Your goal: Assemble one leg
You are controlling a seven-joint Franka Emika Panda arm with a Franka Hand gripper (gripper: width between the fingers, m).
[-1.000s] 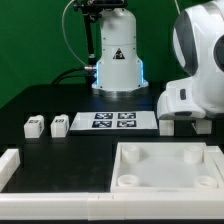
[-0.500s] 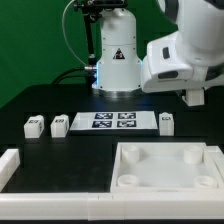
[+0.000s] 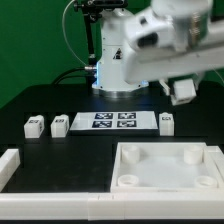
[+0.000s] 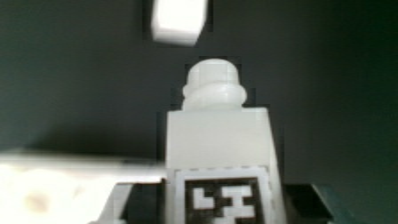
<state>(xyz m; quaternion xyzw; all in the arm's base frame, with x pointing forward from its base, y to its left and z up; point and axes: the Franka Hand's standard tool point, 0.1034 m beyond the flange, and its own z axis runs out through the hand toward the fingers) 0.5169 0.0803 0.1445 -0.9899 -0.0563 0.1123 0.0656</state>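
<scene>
Here the jaws are partly closed and clamped on one leg (image 3: pixel 183 90), held in the air clear of the desk (image 3: pixel 40 150). In the wrist view its tag (image 4: pixel 222 197) faces the camera, with the rounded peg (image 4: pixel 215 82) at the far end. Three loose legs (image 3: pixel 33 126) (image 3: pixel 59 125) (image 3: pixel 166 122) stand on the desk: two at the exterior view's left of the marker board (image 3: pixel 113 121), one just beside its right end. The square panel (image 3: pixel 165 165) lies nearer the camera.
</scene>
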